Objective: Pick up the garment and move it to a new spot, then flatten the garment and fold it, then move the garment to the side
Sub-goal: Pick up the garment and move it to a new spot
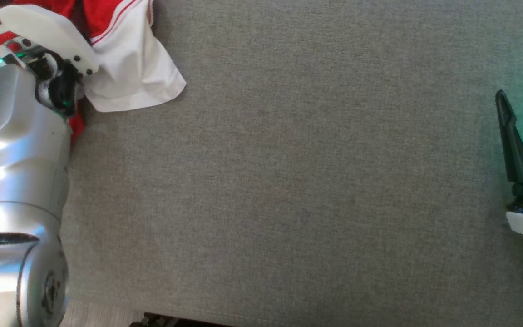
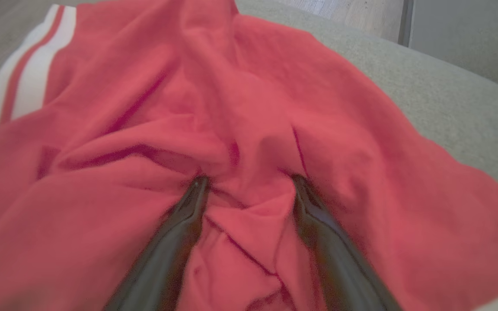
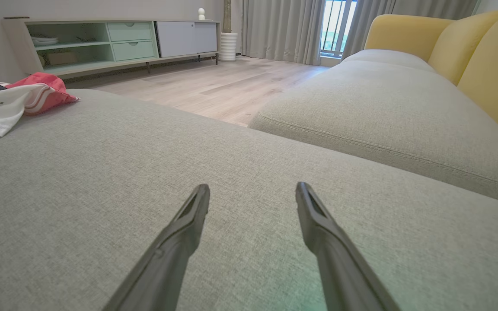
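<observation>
**Q:** Where does the garment (image 1: pixel 134 68) lie, and which arm is nearer?

**A:** It is bunched at the upper left of the head view, on the grey cushion (image 1: pixel 288 190). A white corner spreads toward the centre and the red body runs off the top edge. The left end effector (image 2: pixel 249 178) is on it. The right end effector (image 3: pixel 253 185) is at the right edge of the head view, well apart, over bare cushion.

**Q:** What state is each end effector in?

**A:** Both are released. In the left wrist view the two fingers are spread, with their tips sunk into red cloth and a raised ridge of cloth between them. The jaws have not yet clenched on it. In the right wrist view the fingers are spread above the cushion and hold nothing.

**Q:** Which relation governs the coming move?

**A:** The ridge runs along the gap between the left fingers, so closing should pinch it. The garment is too crumpled to show a long axis.

**Q:** What is the arm's pose?

**A:** The left forearm (image 1: pixel 12 136) rises along the left edge of the head view and the wrist bends down into the cloth. Judged from this, the first pick-up is in hand. Open cushion lies to the right for the new spot.
</observation>
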`<state>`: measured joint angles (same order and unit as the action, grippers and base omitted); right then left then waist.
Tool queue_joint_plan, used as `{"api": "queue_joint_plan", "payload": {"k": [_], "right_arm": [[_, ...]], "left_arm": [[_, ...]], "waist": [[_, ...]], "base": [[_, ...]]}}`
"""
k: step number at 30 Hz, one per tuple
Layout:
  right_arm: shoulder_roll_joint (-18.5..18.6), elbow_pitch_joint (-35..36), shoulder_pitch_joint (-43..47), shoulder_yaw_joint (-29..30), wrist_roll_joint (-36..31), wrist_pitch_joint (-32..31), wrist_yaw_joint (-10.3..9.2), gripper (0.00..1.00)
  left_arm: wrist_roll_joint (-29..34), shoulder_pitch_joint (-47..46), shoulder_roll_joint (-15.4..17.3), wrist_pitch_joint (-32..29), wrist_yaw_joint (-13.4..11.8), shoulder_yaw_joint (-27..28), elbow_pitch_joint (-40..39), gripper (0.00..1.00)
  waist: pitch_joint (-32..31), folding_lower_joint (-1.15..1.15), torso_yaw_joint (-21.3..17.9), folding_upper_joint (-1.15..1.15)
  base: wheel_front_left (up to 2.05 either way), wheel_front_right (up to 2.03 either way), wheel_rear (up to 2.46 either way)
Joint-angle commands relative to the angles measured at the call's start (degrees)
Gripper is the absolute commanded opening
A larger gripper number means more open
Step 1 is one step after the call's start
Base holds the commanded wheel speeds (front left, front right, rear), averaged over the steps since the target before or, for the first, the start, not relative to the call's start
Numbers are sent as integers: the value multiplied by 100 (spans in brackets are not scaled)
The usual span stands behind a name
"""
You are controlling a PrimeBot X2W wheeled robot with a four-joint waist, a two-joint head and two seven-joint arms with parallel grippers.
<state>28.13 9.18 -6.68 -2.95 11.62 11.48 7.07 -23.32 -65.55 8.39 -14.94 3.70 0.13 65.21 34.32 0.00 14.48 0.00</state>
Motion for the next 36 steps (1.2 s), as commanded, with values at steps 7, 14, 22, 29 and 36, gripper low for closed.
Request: {"api": "queue_joint_plan", "payload": {"k": [7,14,22,29,36], "right_arm": [[-16,33,-83,-137,-8,106,42,100],[-445,-459,-77,-355,48,300,42,100],[-1046,-787,173,-377,140,350,42,100],[-1394,-724,623,-220,223,351,42,100],[-1517,-599,636,-215,210,352,42,100]], "left_arm": [[34,-85,479,834,137,0,202,0],[156,-324,713,1390,332,-292,117,0],[168,-439,802,1323,376,-1105,-557,0],[-456,-207,910,791,378,-1938,-1965,0],[-1043,176,924,220,378,-2337,-3320,0]], "waist": [[-297,0,-53,0],[-1329,0,-258,0],[-2717,0,-723,0],[-3509,0,-1260,0],[-3597,0,-1727,0]], "base": [[0,0,0],[0,0,0],[0,0,0],[0,0,0],[0,0,0]]}}
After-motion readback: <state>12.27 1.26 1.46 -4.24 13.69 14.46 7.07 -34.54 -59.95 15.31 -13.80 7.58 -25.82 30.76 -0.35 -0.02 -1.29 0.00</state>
